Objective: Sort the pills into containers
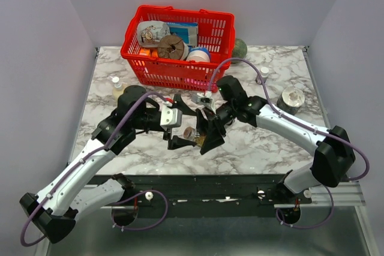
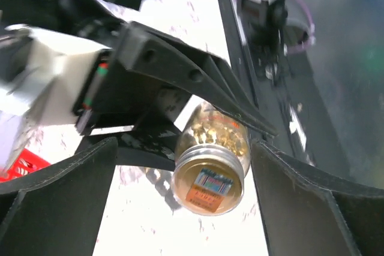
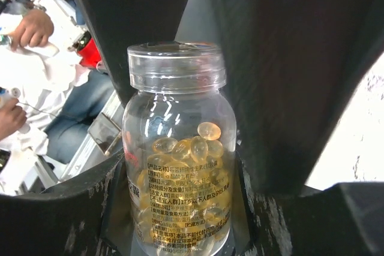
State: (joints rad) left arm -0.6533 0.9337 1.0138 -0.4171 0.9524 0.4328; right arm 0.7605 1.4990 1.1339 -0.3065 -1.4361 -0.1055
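right tool [image 3: 180, 214] clamps the capped bottle [image 3: 177, 148] over the surface [image 1: 270, 142]; left tool [image 2: 183, 148] gapes wide round its end, gripping nothing. close left squarely on that end, right holding firm, before any twist.

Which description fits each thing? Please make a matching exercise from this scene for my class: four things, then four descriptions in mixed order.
Things:
1 pill bottle
2 basket
3 left pincer
4 right pincer

Descriptions:
A red, at the far side of the table
B shut on the bottle
C clear, yellow capsules inside
D open

Pairs: 1-C, 2-A, 3-D, 4-B
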